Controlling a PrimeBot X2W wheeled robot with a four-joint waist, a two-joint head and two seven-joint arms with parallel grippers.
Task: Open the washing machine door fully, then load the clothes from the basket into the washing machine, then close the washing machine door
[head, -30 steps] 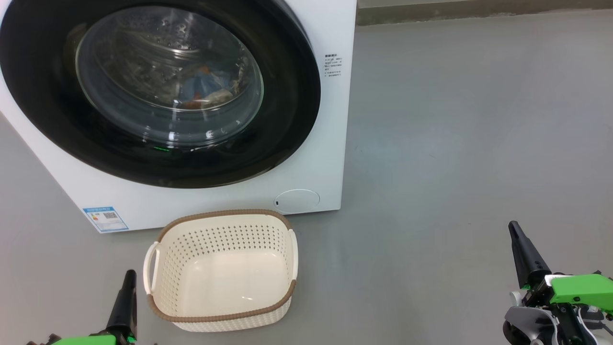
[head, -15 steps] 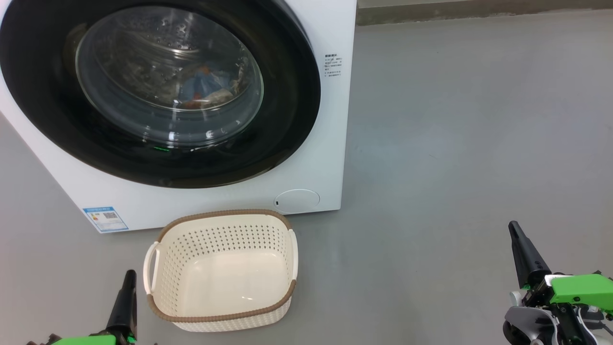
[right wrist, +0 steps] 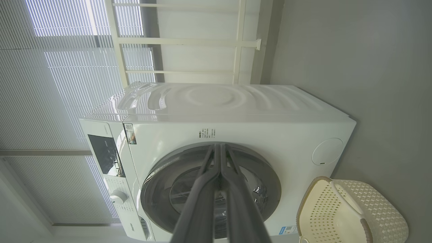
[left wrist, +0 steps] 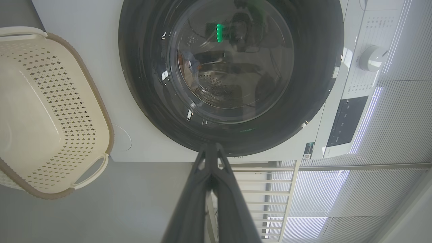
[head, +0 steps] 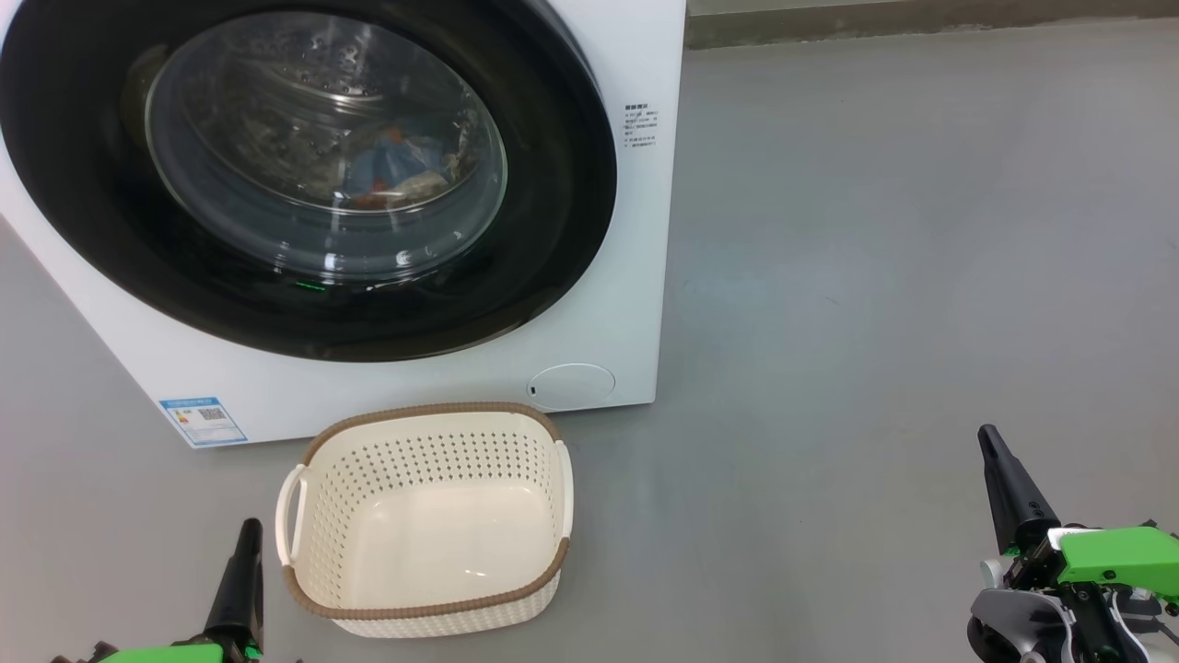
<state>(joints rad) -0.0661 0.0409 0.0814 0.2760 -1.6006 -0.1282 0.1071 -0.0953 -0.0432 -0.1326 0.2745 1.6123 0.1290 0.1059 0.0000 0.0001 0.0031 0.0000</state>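
Basket (head: 424, 456) sits mouth-up, long axis along washing machine (head: 645, 239) front

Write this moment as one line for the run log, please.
washing machine door closed | clothes inside drum | basket empty | left fingers shut, empty | right fingers shut, empty

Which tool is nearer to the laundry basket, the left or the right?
Left. The left tool is close beside the laundry basket, on its left; the right tool is far off to its right.
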